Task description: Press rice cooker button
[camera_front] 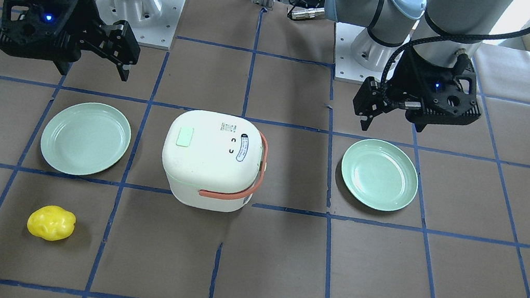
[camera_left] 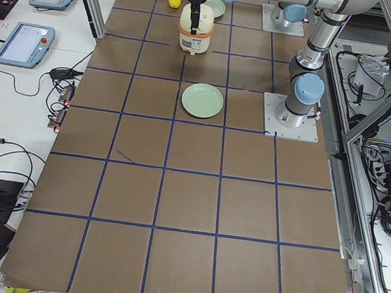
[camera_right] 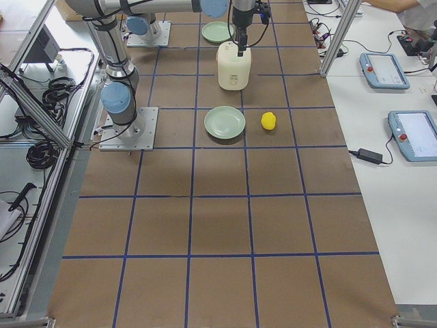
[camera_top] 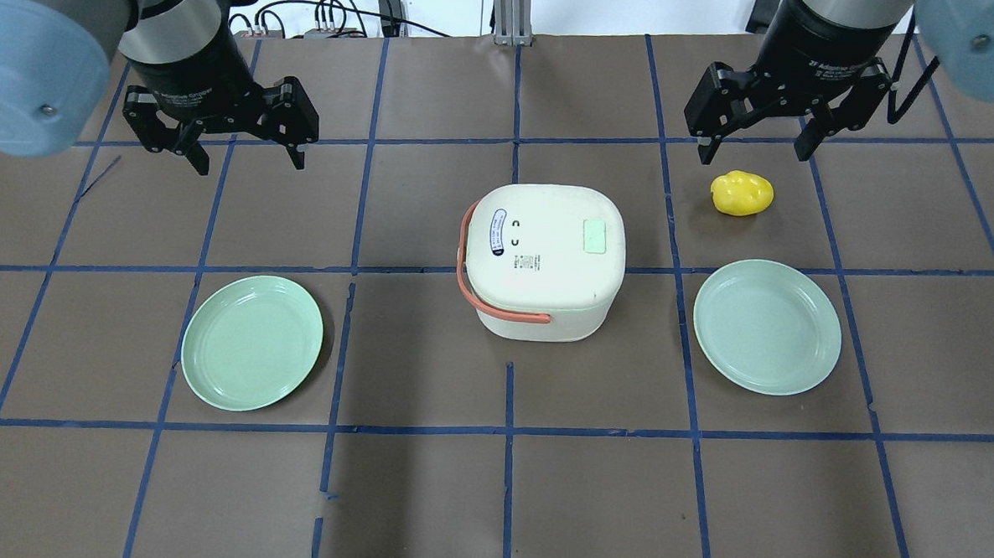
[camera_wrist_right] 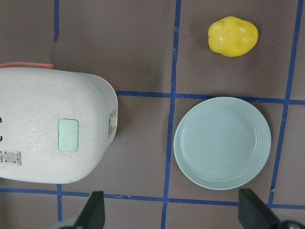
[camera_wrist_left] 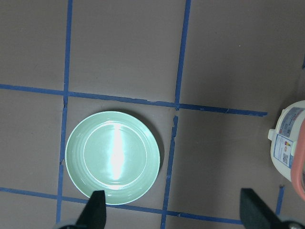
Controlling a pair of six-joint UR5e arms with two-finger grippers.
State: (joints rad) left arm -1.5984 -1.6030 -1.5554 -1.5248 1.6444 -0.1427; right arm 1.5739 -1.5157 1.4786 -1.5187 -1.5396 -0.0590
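Observation:
The white rice cooker [camera_top: 548,260] with an orange handle stands mid-table, lid shut. A pale green square button [camera_top: 594,235] sits on its lid toward my right side; it also shows in the front view [camera_front: 185,137] and the right wrist view [camera_wrist_right: 68,135]. My left gripper [camera_top: 242,155] is open and empty, hovering far left of the cooker. My right gripper [camera_top: 754,148] is open and empty, hovering nearer me than a yellow lumpy object [camera_top: 742,193], right of the cooker. In the left wrist view only the cooker's edge [camera_wrist_left: 290,143] shows.
One pale green plate [camera_top: 253,342] lies near left of the cooker, and another plate [camera_top: 767,326] lies to its right. The brown table cover [camera_top: 504,497] carries a blue tape grid. Both arm bases [camera_front: 138,9] stand at the table's robot side.

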